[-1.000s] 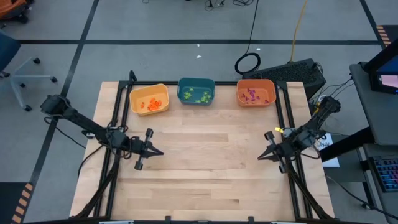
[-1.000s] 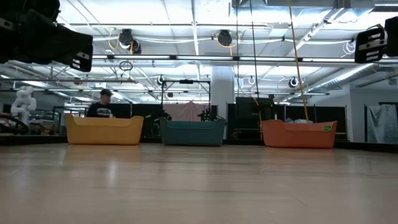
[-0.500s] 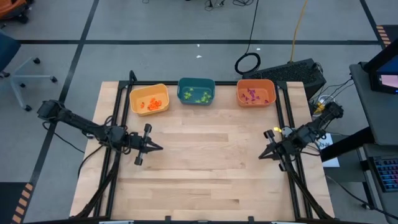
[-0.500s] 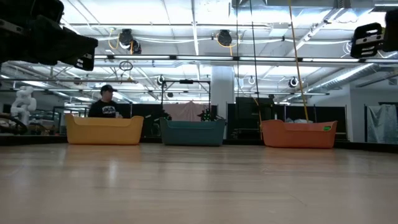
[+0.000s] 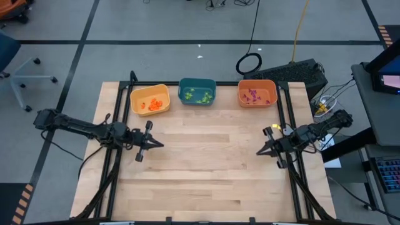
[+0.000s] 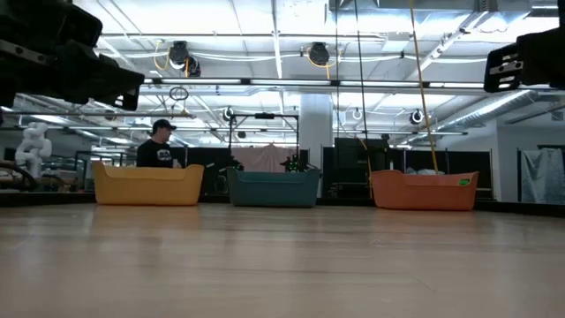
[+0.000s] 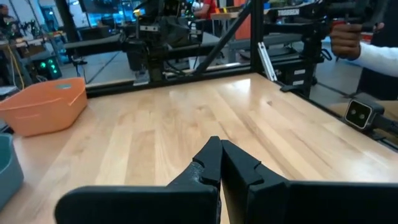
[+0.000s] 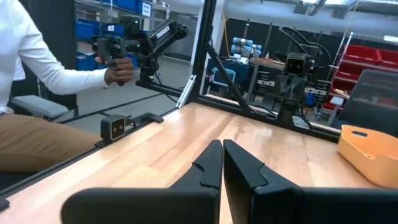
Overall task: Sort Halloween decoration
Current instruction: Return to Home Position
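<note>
"Halloween decoration, where is it?"
"In 3 bins at the table's far edge: orange bits in the yellow bin, green in the teal bin, purple in the orange bin."
"And the 2 grippers?"
"Over bare wood, well apart, the left gripper and the right gripper each have fingers pressed together."

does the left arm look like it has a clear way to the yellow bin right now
Probably yes. The left gripper, shut, hangs on the same side of the table as the yellow bin, nothing standing on the wood between them. The right gripper is far off at the opposite edge.
</note>
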`<act>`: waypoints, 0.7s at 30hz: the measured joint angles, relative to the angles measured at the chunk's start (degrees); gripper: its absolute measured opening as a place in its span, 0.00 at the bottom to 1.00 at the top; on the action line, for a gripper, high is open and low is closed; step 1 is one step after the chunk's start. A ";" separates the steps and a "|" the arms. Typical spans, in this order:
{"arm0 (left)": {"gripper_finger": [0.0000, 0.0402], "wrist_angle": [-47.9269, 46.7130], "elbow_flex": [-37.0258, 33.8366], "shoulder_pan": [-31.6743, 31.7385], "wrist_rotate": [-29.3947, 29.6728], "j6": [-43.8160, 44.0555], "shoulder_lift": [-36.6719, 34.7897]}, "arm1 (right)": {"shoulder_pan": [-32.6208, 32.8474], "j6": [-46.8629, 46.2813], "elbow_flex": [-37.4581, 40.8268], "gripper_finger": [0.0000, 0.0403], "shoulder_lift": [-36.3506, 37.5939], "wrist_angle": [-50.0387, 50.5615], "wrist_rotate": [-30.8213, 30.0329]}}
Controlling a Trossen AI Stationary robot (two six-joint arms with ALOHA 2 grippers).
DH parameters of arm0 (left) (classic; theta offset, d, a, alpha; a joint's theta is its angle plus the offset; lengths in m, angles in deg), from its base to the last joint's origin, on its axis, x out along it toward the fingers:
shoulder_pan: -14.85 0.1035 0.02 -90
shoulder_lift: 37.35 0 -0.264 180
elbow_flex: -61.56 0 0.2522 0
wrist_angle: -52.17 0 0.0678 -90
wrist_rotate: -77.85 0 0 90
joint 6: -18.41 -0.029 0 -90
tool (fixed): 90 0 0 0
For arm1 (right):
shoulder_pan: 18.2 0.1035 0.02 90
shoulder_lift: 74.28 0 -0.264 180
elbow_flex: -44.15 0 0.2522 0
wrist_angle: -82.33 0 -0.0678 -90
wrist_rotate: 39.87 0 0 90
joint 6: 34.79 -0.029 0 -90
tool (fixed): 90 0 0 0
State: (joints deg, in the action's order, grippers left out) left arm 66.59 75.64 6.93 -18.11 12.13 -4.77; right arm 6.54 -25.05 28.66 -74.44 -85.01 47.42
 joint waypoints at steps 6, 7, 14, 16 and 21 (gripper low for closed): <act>0.02 -4.91 -0.02 0.94 -0.08 1.37 -3.54 | -1.54 -0.64 0.00 0.00 0.00 0.65 0.10; 0.02 -5.87 -0.02 0.94 -0.06 1.45 -4.19 | -1.54 -0.32 0.00 0.00 0.00 0.56 0.08; 0.02 -12.06 -0.02 0.92 0.01 2.92 -9.16 | -1.92 2.68 0.00 0.00 0.04 -0.70 -1.78; 0.02 -12.88 -0.06 0.92 0.41 2.92 -10.47 | -3.22 3.24 0.00 0.00 0.04 -0.75 -1.68; 0.02 -14.35 -0.07 0.92 0.79 2.78 -13.26 | -7.79 3.00 0.00 0.00 0.04 -0.47 1.89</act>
State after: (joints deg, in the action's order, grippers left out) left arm 52.25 75.58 7.85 -17.32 14.91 -18.03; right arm -1.25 -22.06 28.66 -74.40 -85.48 49.31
